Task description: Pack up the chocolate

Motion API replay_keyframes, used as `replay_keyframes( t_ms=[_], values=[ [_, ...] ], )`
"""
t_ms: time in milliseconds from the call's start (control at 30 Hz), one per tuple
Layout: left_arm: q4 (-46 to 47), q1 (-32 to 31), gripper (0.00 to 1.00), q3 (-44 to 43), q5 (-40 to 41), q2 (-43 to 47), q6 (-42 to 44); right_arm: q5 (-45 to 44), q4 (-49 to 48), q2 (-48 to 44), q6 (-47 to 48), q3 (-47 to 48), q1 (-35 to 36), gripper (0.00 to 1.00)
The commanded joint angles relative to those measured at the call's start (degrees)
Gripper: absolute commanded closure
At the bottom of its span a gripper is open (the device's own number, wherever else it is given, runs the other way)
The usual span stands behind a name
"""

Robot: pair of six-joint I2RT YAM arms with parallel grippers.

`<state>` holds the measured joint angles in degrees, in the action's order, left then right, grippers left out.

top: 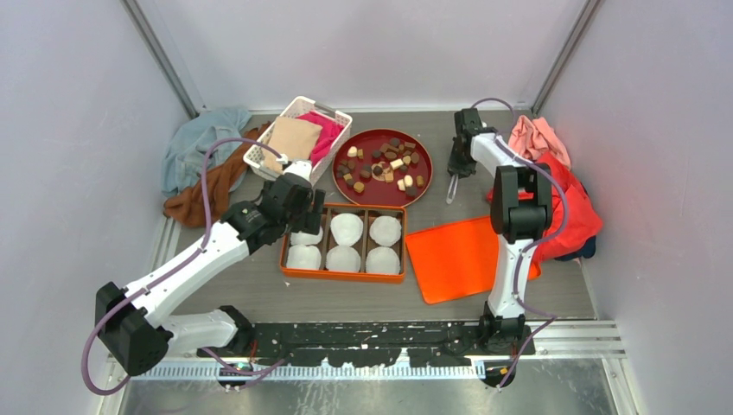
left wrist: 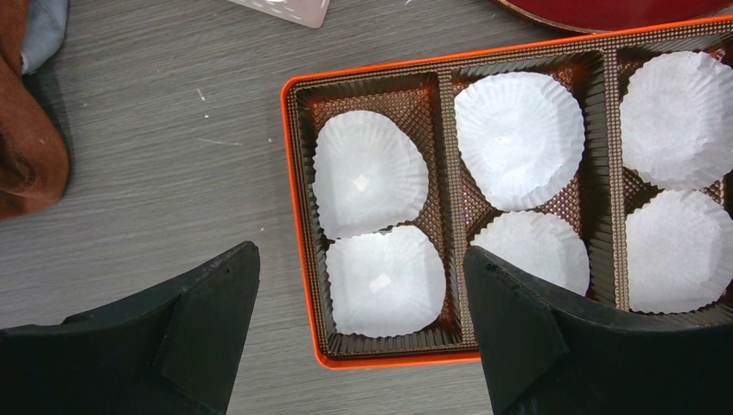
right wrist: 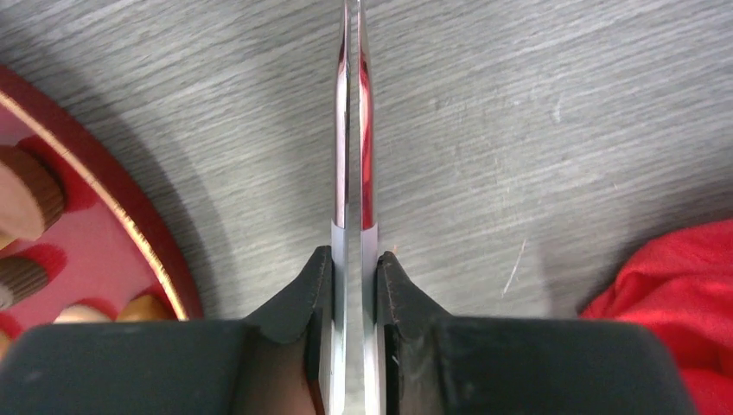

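Chocolate pieces (top: 378, 169), dark brown, tan and cream, lie scattered on a round dark-red plate (top: 373, 195) at the far middle of the grey wood-grain tabletop (top: 363, 298); none sits in the box. Just near of the plate is an orange rectangular box (top: 341, 276) with a brown ribbed insert in three columns, each holding two white crinkled paper cups (top: 347, 227), all six bare. Left gripper (left wrist: 359, 252) hangs over the box's left end, fingers (left wrist: 216, 320) spread wide apart and holding nothing; one finger is over the tabletop outside the orange rim, the other over the middle column. Right gripper (right wrist: 354, 259) is just right of the plate, clamped on slim metal tweezers (right wrist: 350, 130) whose two blades are pressed together, tips pointing at bare tabletop beside the plate rim. A flat orange lid (top: 454, 259) lies to the right of the box. A white slotted basket (top: 259, 160) with tan and pink cloth stands at far left beside blue and brown cloths; red and pink cloths are heaped at far right.
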<state>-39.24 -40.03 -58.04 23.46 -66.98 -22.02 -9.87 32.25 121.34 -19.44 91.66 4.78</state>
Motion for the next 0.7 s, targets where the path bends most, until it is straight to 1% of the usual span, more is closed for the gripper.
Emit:
replay_keyframes(
  t_ms=[0,67,167,267,367,500,600,667],
  values=[
    [2.76,-0.14,0.12,-1.41,0.97,-0.16,0.56,3.4,8.89,-8.38,0.21,7.09,0.36,0.99],
    [3.04,-0.14,0.12,-1.31,0.95,-0.04,0.66,5.98,11.84,-10.7,0.05,7.98,0.3,0.99],
    [3.49,-0.14,0.12,-0.88,0.84,0.1,0.9,12.16,16.51,-13.29,0.62,8.63,0.51,0.99],
    [3.84,-0.15,0.11,-0.54,0.73,0.02,1.25,17.2,23.02,-14.69,2.46,9.0,1.35,0.94],
    [4.28,-0.14,0.11,-0.36,0.38,-0.24,1.65,16.86,27.65,-15.95,3.97,9.5,3.12,0.87],
    [4.75,-0.14,0.11,-0.12,0.09,-0.6,2.05,16.36,29.78,-18.42,3.89,9.37,5.16,0.79],
    [4.99,-0.14,0.11,0.0,0.01,-0.68,2.33,14.68,30.98,-20.03,3.95,9.39,5.98,0.75],
    [5.05,-0.14,0.11,0.15,0.0,-0.56,2.48,13.44,31.31,-21.07,4.14,9.2,6.01,0.74]
  ],
)
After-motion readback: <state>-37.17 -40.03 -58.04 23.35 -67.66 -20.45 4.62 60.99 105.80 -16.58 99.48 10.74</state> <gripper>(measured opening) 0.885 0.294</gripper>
